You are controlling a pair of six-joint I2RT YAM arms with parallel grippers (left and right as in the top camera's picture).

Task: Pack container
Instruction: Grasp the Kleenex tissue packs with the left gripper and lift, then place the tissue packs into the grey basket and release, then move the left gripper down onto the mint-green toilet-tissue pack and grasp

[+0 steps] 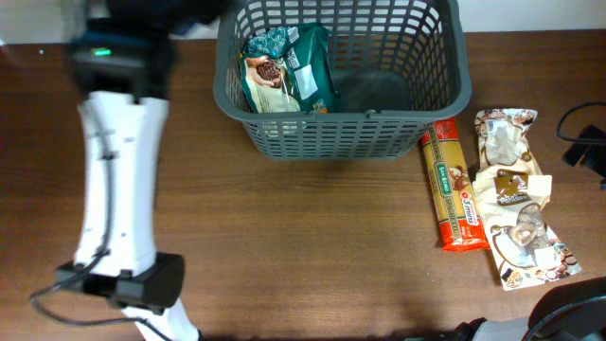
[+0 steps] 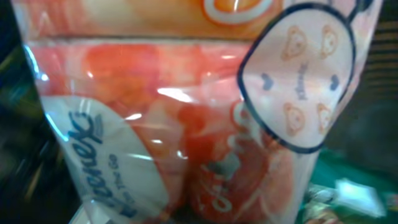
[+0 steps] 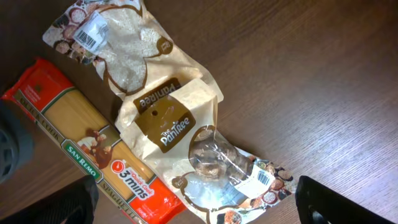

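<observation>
The container (image 1: 343, 120), a dark grey slotted basket, stands at the back centre with green food packets (image 1: 289, 71) lying in its left half. An orange tissue pack (image 2: 186, 124) in clear wrap fills the left wrist view, lifted beside the container's slats; my left gripper is shut on it, with its fingers hidden behind the pack. In the overhead view the left arm's dark end (image 1: 194, 14) is blurred at the top edge, just left of the container. My right gripper (image 3: 199, 205) hangs open above a spaghetti packet (image 3: 81, 143) and beige grain packets (image 3: 165, 121), touching none of them.
The spaghetti packet (image 1: 453, 189) and the beige packets (image 1: 516, 189) lie right of the container on the brown table. A black cable (image 1: 582, 137) sits at the right edge. The white left arm (image 1: 118, 189) stretches along the table's left side.
</observation>
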